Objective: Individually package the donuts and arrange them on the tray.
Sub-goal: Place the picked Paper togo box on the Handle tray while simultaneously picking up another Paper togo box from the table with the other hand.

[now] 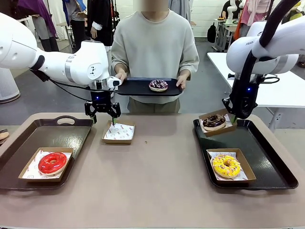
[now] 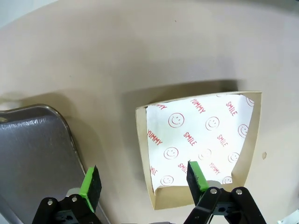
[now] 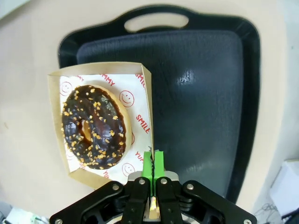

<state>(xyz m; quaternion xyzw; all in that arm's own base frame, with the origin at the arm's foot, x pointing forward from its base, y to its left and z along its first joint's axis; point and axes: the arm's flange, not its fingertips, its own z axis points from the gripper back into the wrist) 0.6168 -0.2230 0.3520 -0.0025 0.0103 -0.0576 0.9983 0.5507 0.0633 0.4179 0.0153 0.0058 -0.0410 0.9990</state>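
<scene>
Right gripper (image 3: pixel 153 161) clamped on rim of carton (image 3: pixel 135 116) under chocolate donut (image 3: pixel 106 119), straddling black tray (image 3: pixel 201 93) edge; left gripper (image 2: pixel 144 181) gaping over empty carton (image 2: pixel 201 135) edge.

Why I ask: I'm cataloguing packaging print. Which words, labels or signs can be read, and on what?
"YUMMY": red, on the empty box's liner.
"SMILE": same liner, among smiley faces.
"SMILE": on the second liner, under the chocolate donut, in the box pinched by the right gripper; "YUMMY" there is partly hidden.
Print under the red donut and yellow donut: too small to read.
</scene>
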